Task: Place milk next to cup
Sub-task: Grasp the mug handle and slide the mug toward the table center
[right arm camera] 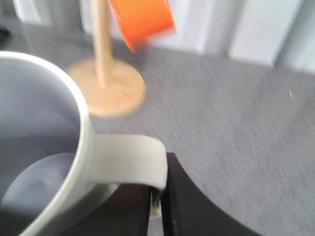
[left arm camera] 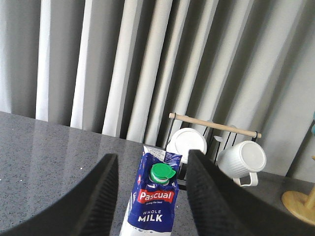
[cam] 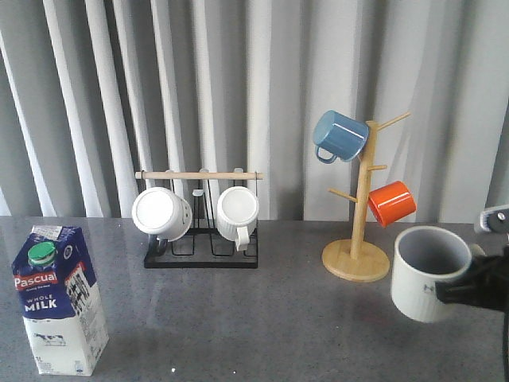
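The milk [cam: 57,298] is a tall blue-and-white carton with a green cap, standing upright at the table's front left. In the left wrist view the milk [left arm camera: 155,201] shows between the two fingers of my open left gripper [left arm camera: 151,160], which hangs above and short of it without touching. The left gripper is out of the front view. The cup [cam: 429,270], off-white with a grey inside, is at the right, slightly tilted. My right gripper [cam: 469,290] is shut on its handle. The blurred right wrist view shows the cup [right arm camera: 44,128] with the right gripper [right arm camera: 156,201] clamped on the handle [right arm camera: 128,162].
A black rack [cam: 200,255] with a wooden bar holds two white ribbed mugs [cam: 161,213] at the back centre. A wooden mug tree [cam: 356,259] with a blue mug [cam: 339,135] and an orange mug [cam: 392,202] stands just behind the cup. Grey curtains close off the back.
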`<state>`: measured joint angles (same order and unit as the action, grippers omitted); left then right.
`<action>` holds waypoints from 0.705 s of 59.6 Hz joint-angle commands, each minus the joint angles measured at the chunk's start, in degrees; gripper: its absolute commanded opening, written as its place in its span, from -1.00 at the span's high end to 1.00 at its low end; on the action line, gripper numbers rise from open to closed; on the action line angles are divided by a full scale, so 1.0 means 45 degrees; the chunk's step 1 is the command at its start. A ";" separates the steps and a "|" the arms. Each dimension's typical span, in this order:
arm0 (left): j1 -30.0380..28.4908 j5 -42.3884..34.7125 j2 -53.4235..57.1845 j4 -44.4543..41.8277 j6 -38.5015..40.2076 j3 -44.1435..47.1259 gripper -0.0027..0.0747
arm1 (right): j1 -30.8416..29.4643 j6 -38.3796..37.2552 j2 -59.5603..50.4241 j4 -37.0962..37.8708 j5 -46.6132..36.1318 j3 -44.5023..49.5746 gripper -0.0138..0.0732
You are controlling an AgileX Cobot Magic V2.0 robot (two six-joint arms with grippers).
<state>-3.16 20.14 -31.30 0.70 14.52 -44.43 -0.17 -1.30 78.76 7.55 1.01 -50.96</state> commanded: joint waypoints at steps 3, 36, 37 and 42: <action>-0.0010 -0.0870 -0.0128 0.0042 -0.0002 -0.0391 0.09 | 0.1636 -0.0024 -0.0225 0.0121 0.0307 -0.1859 0.70; -0.0010 -0.0857 -0.0128 0.0042 -0.0002 -0.0391 0.09 | 0.4311 -0.0366 0.2936 -0.0323 0.1502 -0.2444 0.66; -0.0010 -0.0857 -0.0128 0.0042 -0.0002 -0.0391 0.09 | 0.4311 -0.0366 0.2937 -0.0323 0.1560 -0.2444 0.66; -0.0010 -0.0857 -0.0128 0.0042 -0.0002 -0.0391 0.09 | 0.4311 -0.0379 0.2984 -0.0349 0.1751 -0.2444 0.65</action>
<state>-3.16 20.14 -31.30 0.70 14.52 -44.43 19.30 -2.82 94.13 6.21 11.61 -60.04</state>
